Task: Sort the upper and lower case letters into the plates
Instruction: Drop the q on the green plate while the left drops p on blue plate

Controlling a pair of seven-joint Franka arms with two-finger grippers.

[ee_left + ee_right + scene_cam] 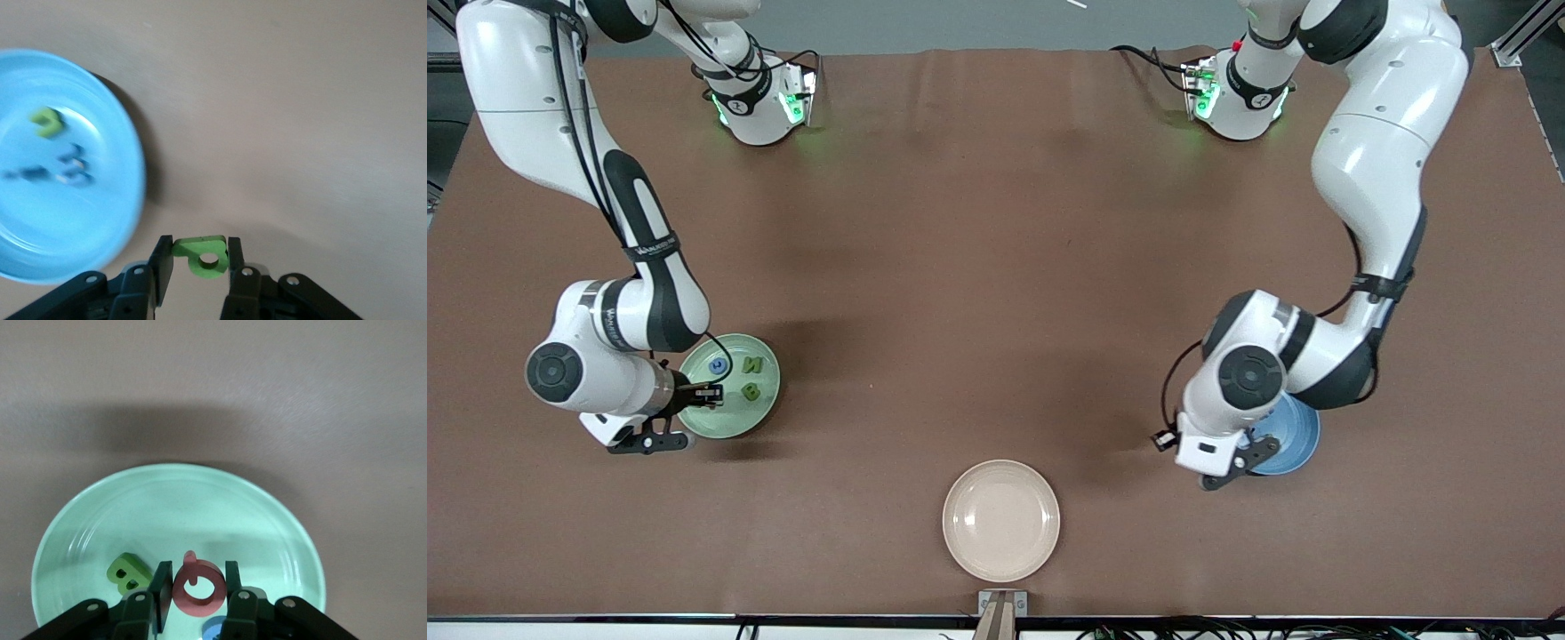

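My right gripper [197,577] is shut on a red round letter [197,588] over the pale mint green plate [187,507]. A green B [128,573] and a blue letter [215,630] lie in that plate. In the front view this gripper [710,391] is over the mint plate [763,411], which is at the right arm's end of the table. My left gripper [198,250] is shut on a green letter with a round hole [205,258]. It hangs over bare table just beside the blue plate [67,227]. That plate holds a green letter [47,123] and blue letters [73,167].
A cream-beige plate [1001,520] with nothing in it sits near the table's front edge, midway between the arms. The blue plate [1300,440] lies at the left arm's end, partly under the left arm's wrist. Brown table [996,293] stretches between the plates.
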